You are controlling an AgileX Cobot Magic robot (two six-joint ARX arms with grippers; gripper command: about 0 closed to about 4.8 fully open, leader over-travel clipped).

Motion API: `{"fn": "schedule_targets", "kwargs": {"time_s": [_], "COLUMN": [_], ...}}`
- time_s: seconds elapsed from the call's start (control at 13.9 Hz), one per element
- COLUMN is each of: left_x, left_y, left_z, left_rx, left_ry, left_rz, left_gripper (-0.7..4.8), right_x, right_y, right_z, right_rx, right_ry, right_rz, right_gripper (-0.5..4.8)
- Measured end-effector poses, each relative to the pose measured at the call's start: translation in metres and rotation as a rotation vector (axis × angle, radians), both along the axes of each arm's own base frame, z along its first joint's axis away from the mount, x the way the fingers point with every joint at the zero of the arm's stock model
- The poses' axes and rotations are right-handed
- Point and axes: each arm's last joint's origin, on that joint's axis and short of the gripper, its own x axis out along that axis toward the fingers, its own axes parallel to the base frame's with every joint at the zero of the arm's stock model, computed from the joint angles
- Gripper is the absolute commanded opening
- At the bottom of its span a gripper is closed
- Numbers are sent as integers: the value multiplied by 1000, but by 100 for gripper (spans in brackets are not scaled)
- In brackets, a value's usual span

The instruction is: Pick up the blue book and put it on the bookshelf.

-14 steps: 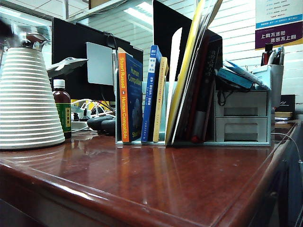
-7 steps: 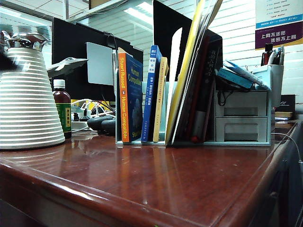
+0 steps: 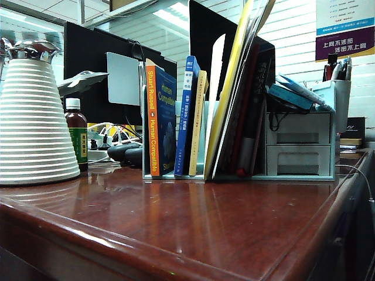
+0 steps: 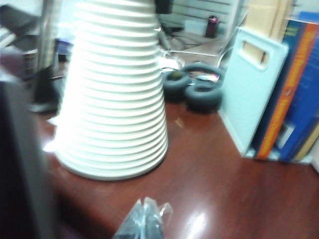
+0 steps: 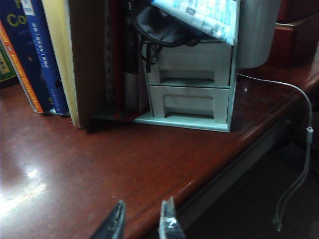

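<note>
retreat showing across table point(image 3: 176, 222): no longer blurring past jug point(image 3: 32, 117) at the exterior view's left, so pulling clear of the scene. standing in bookshelf point(image 4: 249, 94), upright between orange-spined book point(image 3: 153, 123) and yellowish book point(image 3: 198, 123): blue book point(image 3: 186, 117), touched by neither gripper. probably meaning placement done. hanging low near the jug's base, left gripper point(image 4: 144, 224) pinched shut on nothing; hovering by the table's front edge, right gripper point(image 5: 142, 221) slightly open, empty.
</note>
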Motion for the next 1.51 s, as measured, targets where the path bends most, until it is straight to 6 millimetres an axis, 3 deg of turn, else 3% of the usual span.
{"fn": "schedule_targets", "kwargs": {"time_s": [0.22, 0.29, 0.79, 1.15, 1.51], "left_x": [0, 0, 0, 0, 0], "left_y": [10, 12, 12, 12, 12], "left_z": [-3, -3, -3, -3, -3], "left_rx": [82, 96, 106, 106, 106], "left_ry": [29, 31, 33, 33, 33], "left_rz": [62, 120, 126, 126, 126], "left_gripper": [-3, 62, 62, 62, 62], "right_x": [0, 0, 0, 4, 7], "right_y": [0, 0, 0, -14, -29], "right_z": [0, 0, 0, -3, 2], "right_rx": [0, 0, -1, -20, 0], "right_ry": [0, 0, -1, -9, -52], "right_rz": [0, 0, -11, -319, -228], "right_gripper": [95, 95, 95, 95, 95]}}
